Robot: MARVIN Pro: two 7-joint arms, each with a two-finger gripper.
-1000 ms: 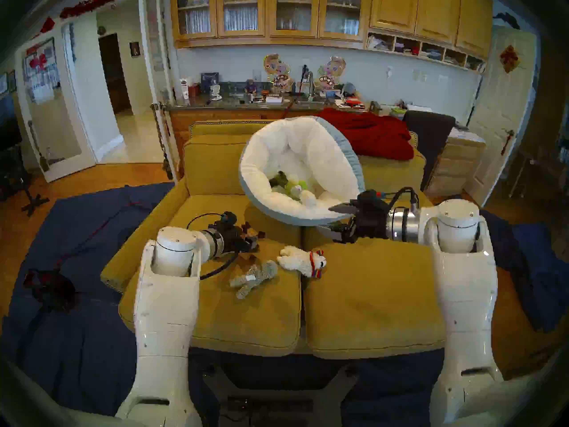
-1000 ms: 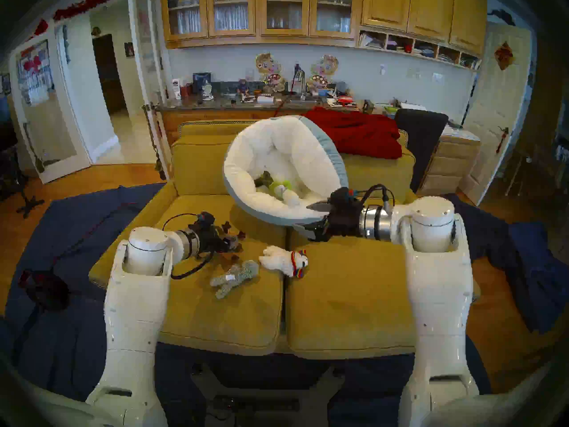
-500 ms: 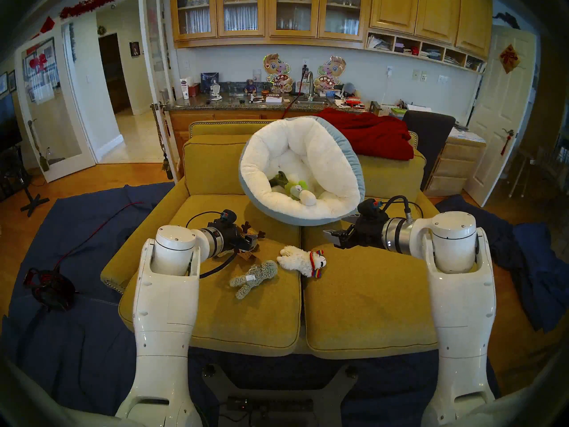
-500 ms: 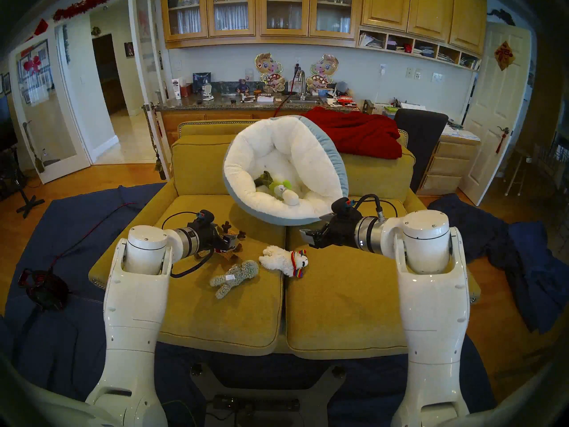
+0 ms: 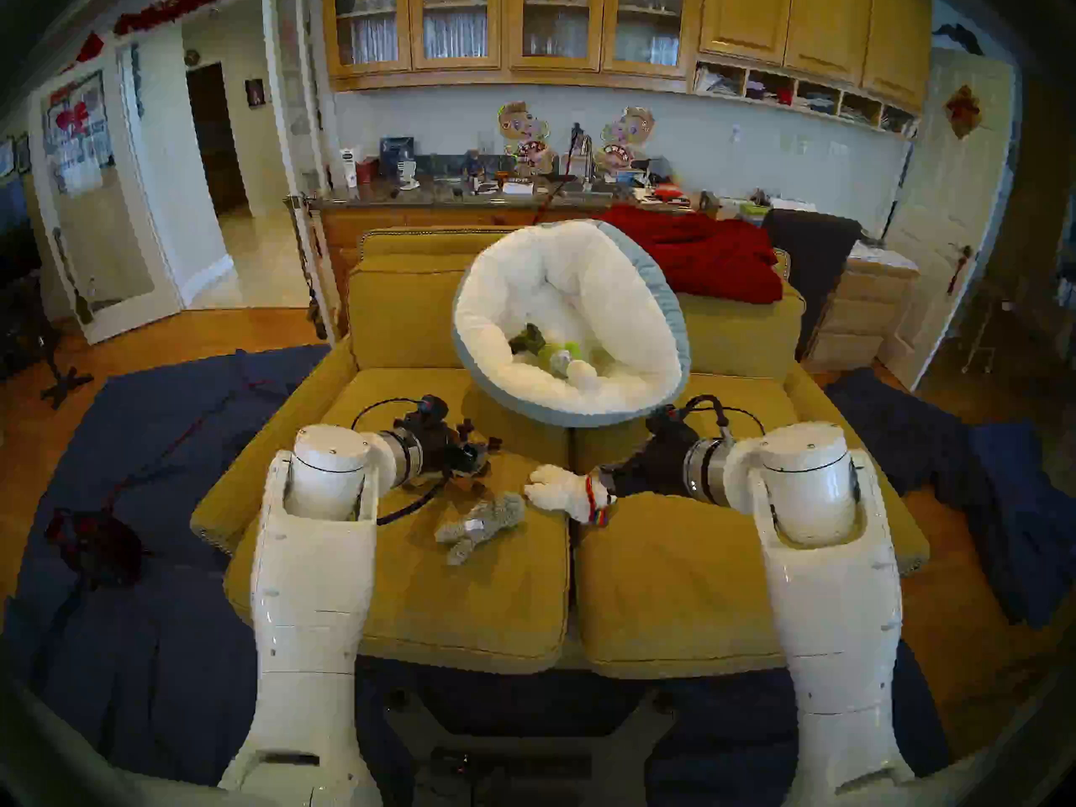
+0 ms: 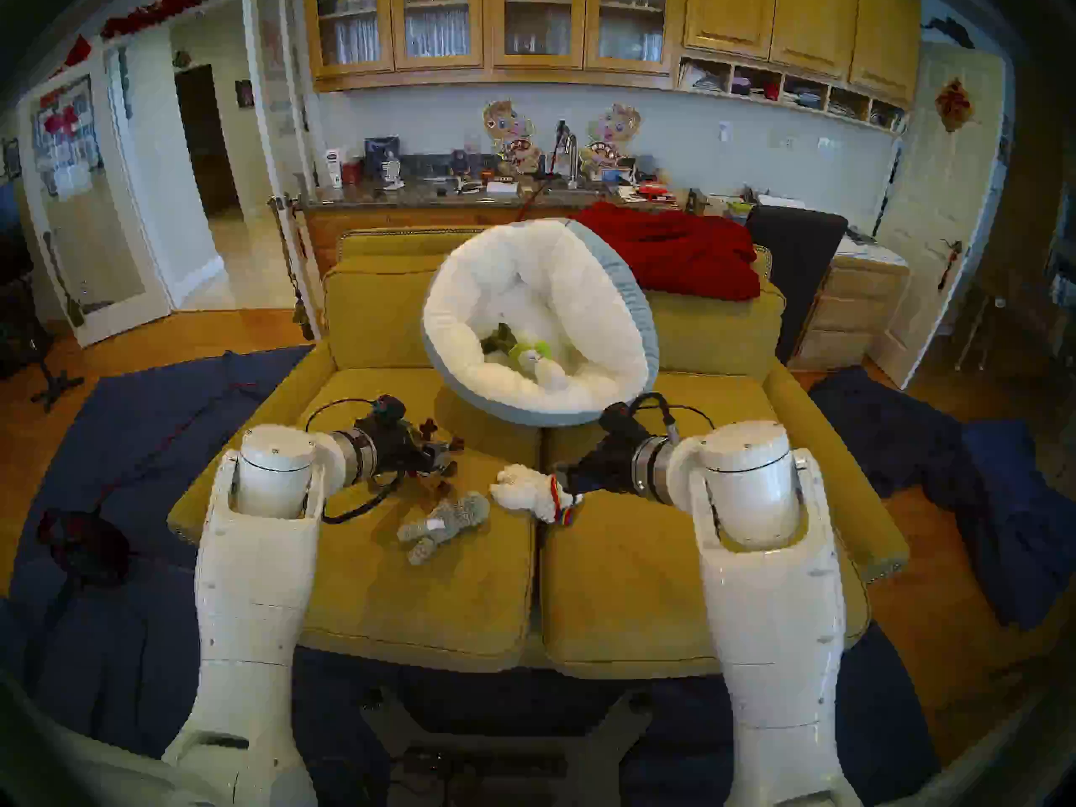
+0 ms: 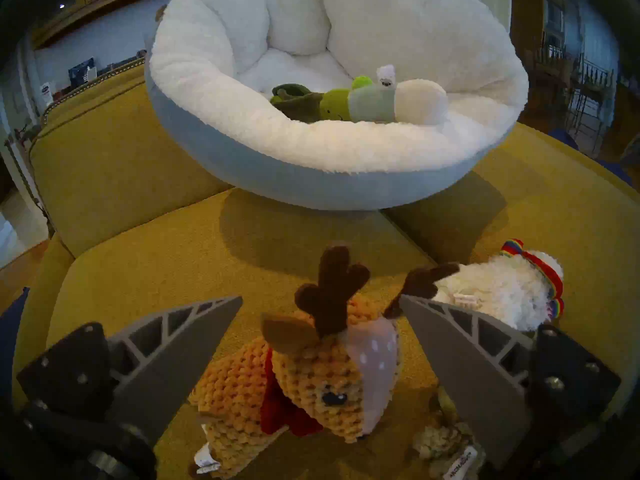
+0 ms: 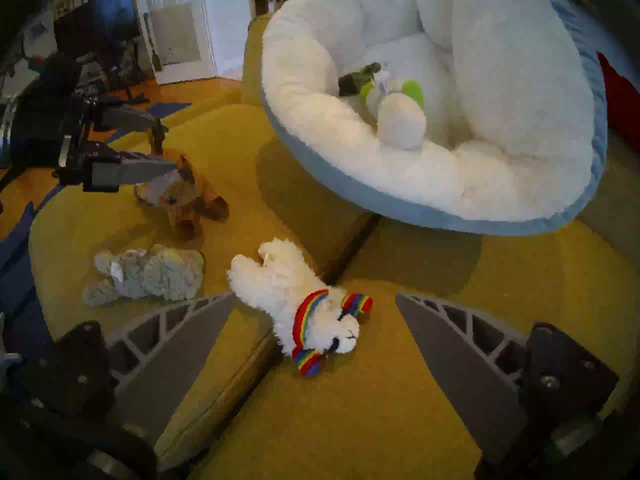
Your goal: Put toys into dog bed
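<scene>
The dog bed (image 5: 553,389), white plush inside and light blue outside, leans tilted against the sofa back. In it lie the lime-green cactus (image 7: 334,103) and the leek (image 7: 419,101). The brown reindeer (image 7: 311,375) with its red scarf lies on the left seat cushion, between the spread fingers of my open left gripper (image 7: 320,297). The white llama (image 8: 277,282) lies across the seam of the cushions. My right gripper (image 8: 317,295) is open, its fingers on either side of the llama's head and rainbow collar. The grey fuzzy animal (image 5: 480,523) lies apart, nearer the front.
A red blanket (image 5: 698,252) is draped over the sofa back at the right, with a dark chair (image 5: 812,252) behind it. The mustard seat cushions (image 5: 698,584) reach to the front edge. Dark blue cloth (image 5: 145,613) covers the floor around the sofa.
My right arm has swung down and left from the dog bed's front rim to the llama's head. The left gripper stays over the reindeer. Both grippers stay open.
</scene>
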